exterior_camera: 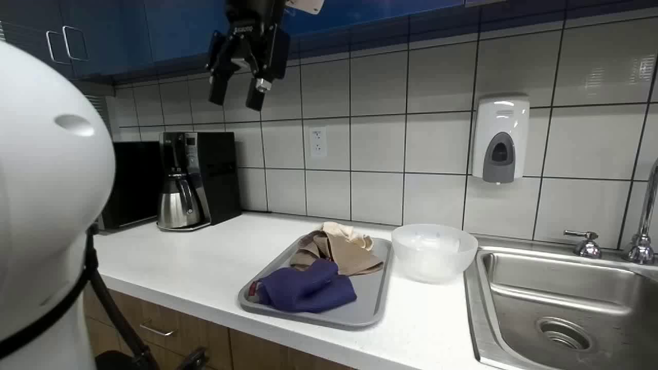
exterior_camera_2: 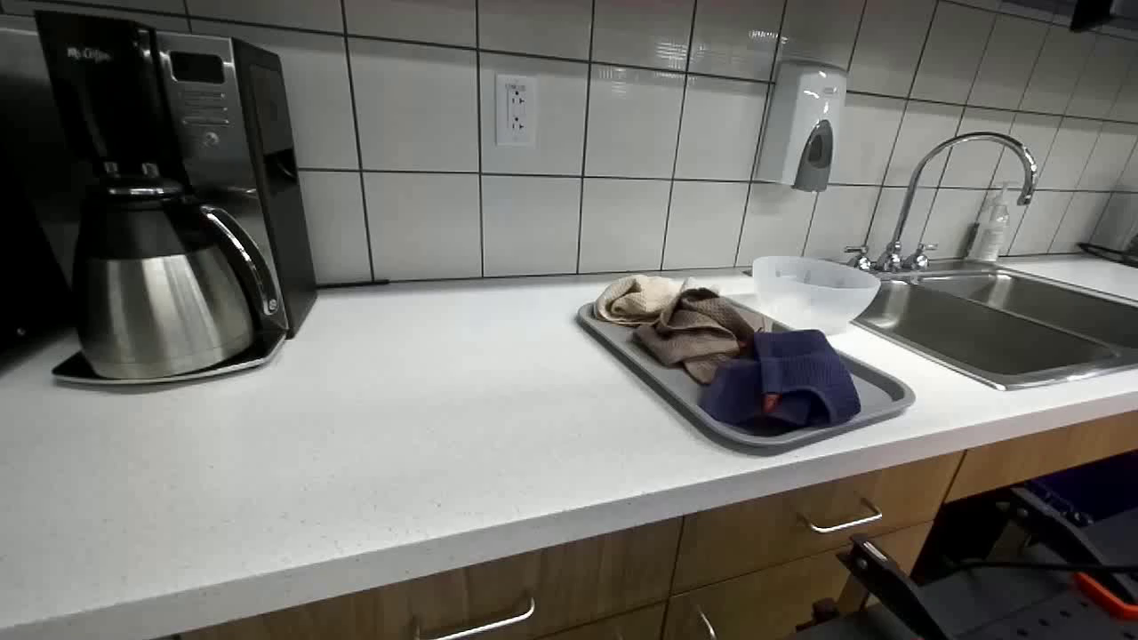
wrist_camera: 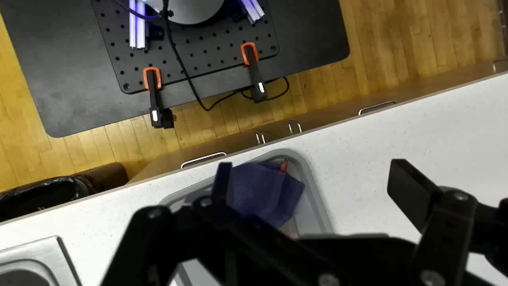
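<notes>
Hovering spread apart: angular black claw [exterior_camera: 236, 102] above crumpled, waffle-textured cloths [exterior_camera_2: 707, 338] on a round-cornered gray tray [exterior_camera: 367, 303].

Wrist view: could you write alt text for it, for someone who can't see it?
The open, empty gripper hangs above a gray tray holding a crumpled dark blue cloth on a white counter. Part of a metal sink shows at lower left; toward the top, a black platform bearing two clamps stands over wooden flooring.

Downturned tool [exterior_camera: 235, 103], fingers [exterior_camera: 218, 91] well apart
</notes>
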`<state>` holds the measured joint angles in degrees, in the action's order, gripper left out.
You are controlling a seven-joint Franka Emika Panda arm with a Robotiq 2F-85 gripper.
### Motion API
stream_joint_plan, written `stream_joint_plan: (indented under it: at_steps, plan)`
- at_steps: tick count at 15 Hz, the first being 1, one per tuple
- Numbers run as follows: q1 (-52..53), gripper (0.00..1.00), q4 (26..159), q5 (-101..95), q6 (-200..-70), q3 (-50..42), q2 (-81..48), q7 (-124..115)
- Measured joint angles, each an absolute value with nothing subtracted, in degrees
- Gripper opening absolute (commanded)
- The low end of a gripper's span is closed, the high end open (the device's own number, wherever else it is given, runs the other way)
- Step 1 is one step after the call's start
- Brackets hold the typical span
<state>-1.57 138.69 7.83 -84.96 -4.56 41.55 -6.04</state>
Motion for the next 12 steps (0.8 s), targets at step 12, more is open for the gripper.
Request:
stream_joint_plan:
  at_steps: [12]
  plan:
    - [-2.2, 1.00, 140.2, 7.8, -88.0, -4.2, 41.9, -6.1]
